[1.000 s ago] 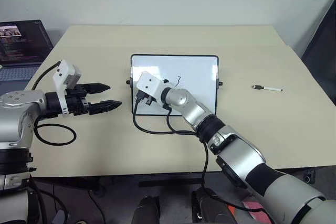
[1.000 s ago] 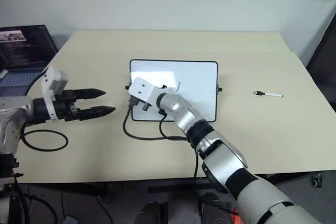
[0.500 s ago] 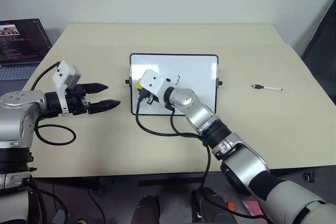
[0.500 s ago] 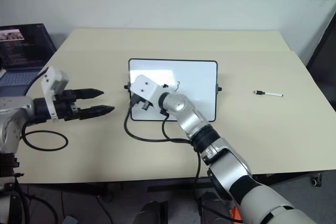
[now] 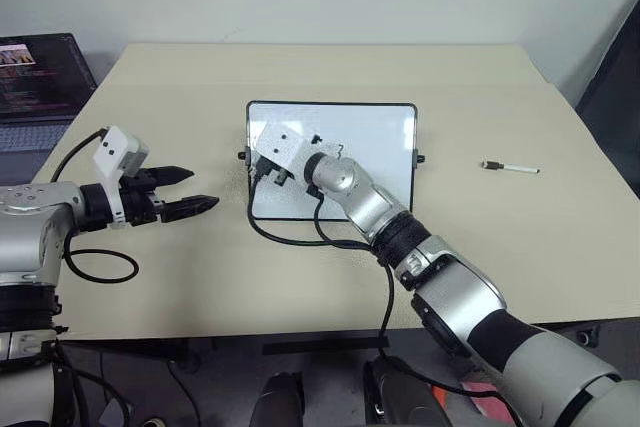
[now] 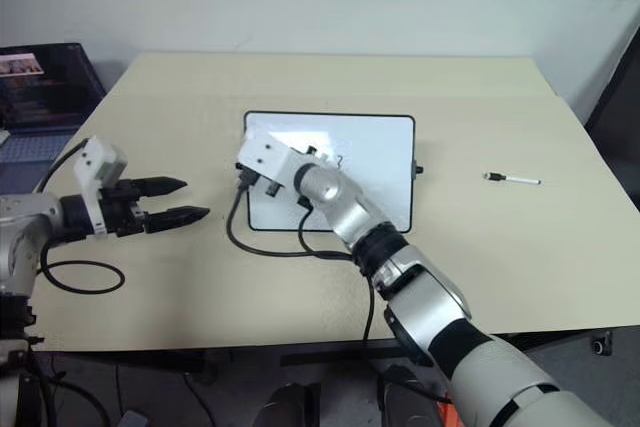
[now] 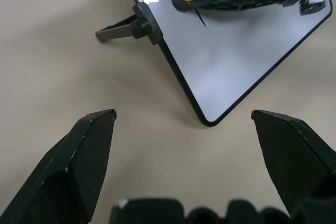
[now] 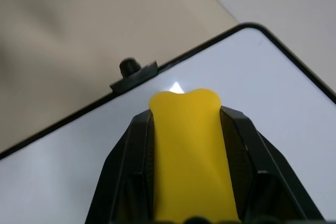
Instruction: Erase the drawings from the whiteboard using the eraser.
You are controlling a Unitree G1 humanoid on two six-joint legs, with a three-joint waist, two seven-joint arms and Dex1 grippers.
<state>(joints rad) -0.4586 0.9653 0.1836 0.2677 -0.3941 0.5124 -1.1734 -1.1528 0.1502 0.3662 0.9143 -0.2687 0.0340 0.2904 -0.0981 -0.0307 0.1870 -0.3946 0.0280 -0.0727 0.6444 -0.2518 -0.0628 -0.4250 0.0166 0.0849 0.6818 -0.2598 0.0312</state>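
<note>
My right arm covers the left part of the whiteboard [image 5: 370,142], so of the drawings [image 5: 341,151] I can make out only one thin black stroke beside the wrist; the rest is hidden. The right gripper [image 8: 185,129] has its fingers [image 8: 131,161] clamped on the yellow eraser [image 8: 186,145], held at the board's left side. The board stands propped on the worktop [image 5: 500,247]. My left gripper [image 5: 190,192] hangs to its left, fingers [image 7: 84,156] spread apart, empty. A marker pen [image 5: 508,167] lies well apart at right.

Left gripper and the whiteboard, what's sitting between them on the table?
Nothing: between the left gripper and the whiteboard is bare table, as the left eye view and left wrist view show.
</note>
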